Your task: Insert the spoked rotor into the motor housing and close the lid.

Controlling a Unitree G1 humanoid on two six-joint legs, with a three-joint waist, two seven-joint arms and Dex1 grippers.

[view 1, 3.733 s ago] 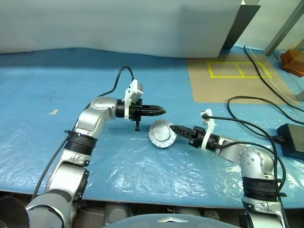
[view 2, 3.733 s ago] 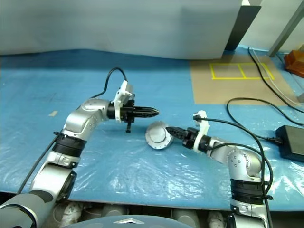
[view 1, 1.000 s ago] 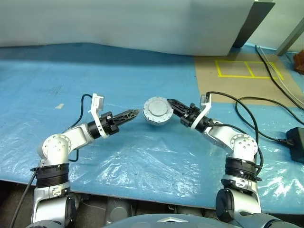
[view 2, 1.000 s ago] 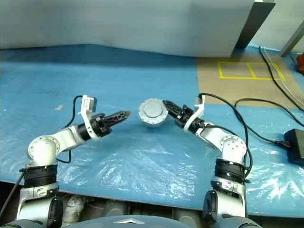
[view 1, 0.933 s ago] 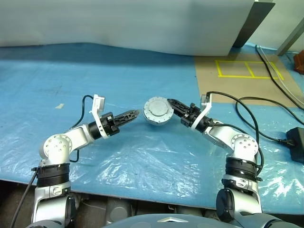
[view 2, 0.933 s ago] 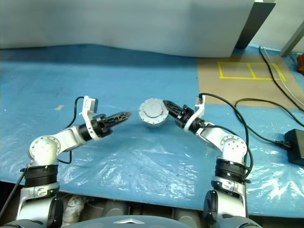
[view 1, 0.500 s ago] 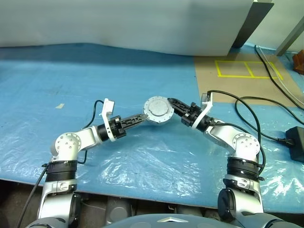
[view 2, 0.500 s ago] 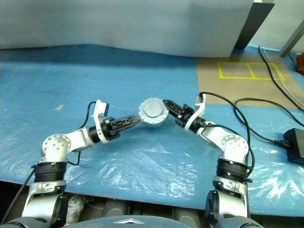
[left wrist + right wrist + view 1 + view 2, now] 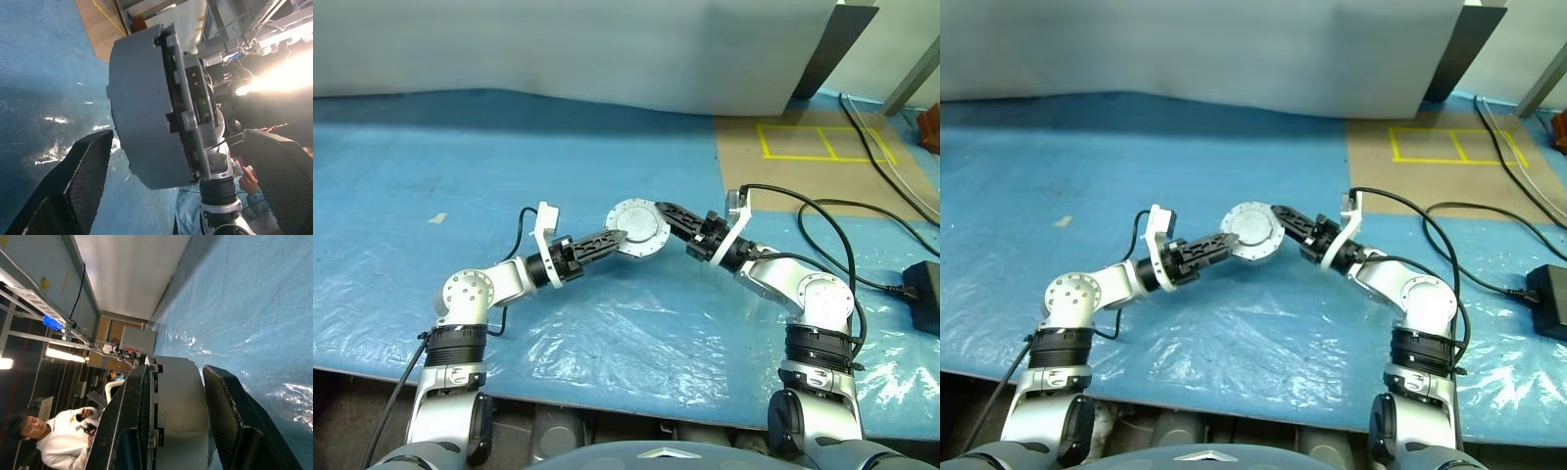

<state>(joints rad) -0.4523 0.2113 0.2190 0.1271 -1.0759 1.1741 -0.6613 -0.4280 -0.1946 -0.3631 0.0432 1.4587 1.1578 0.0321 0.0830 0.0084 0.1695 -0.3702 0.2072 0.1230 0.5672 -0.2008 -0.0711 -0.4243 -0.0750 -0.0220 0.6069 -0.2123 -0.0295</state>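
Between the wide-apart fingers of the left gripper point(image 9: 615, 237) sat the motor housing point(image 9: 636, 228), clamped by the right gripper point(image 9: 664, 211); closing squarely across its rim would have suited.

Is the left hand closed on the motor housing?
No, the left hand is open, its fingers straddling the motor housing with gaps.

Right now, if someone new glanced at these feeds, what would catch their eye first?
The silver motor housing, held up over the blue sheet between both arms. The right gripper is clamped on its edge, while the left gripper stands open around its other side. Behind to the right lies a brown mat with yellow tape squares.
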